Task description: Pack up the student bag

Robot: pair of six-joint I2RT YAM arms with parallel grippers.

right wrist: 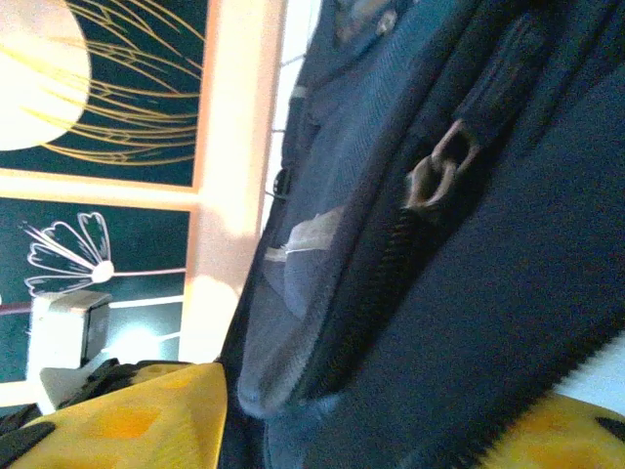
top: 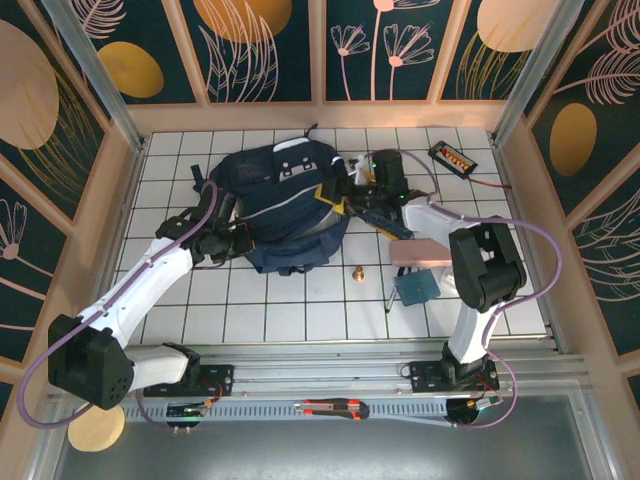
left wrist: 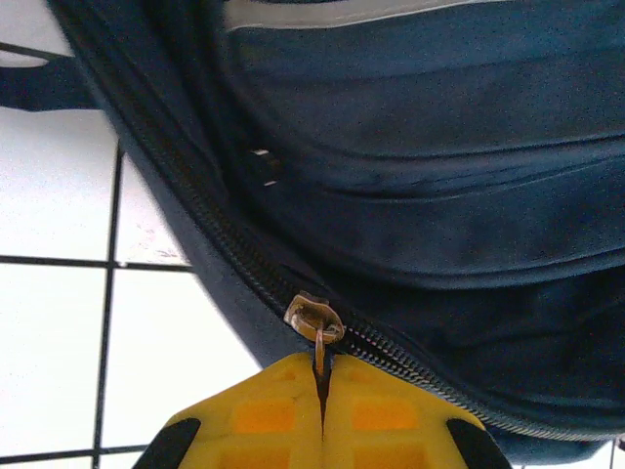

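Left tool (left wrist: 322, 396) clamped on zipper pull (left wrist: 314, 320); right tool (right wrist: 352, 430) apart astride bag (right wrist: 508, 254). Unheld bag may drag, pull slips.

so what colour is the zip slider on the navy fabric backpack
The metal zip slider is bronze-brown; left wrist view.

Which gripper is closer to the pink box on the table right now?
Right. The right gripper sits at the bag's right edge, on the pink box's side. The left gripper pinches a zipper pull on the bag's left edge, with the bag between it and the box.
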